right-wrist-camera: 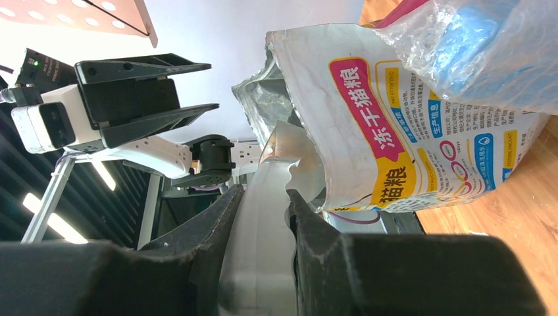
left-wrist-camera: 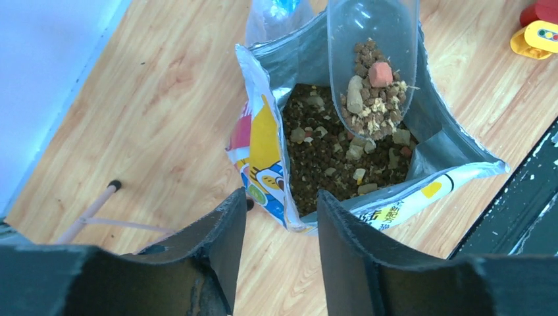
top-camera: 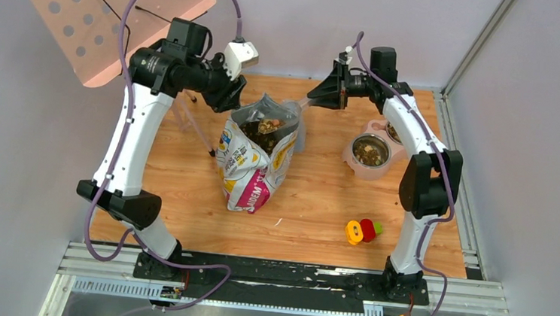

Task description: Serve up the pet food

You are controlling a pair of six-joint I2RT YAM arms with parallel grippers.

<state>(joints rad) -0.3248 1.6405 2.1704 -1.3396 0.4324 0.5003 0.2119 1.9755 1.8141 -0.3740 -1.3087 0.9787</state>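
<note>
The printed bag stands open mid-table, with brown kibble inside it. A clear plastic scoop hangs over the bag's mouth and holds a heap of kibble with pale and red bits. My right gripper is shut on the scoop's handle, right of the bag. My left gripper is open and empty, just above and beside the bag's left rim; it also shows in the top view. The near steel bowl of the pink stand holds some kibble.
A red-and-yellow toy lies on the table front right. A pink perforated board on thin legs stands at the back left. Grey walls close in on the left, back and right.
</note>
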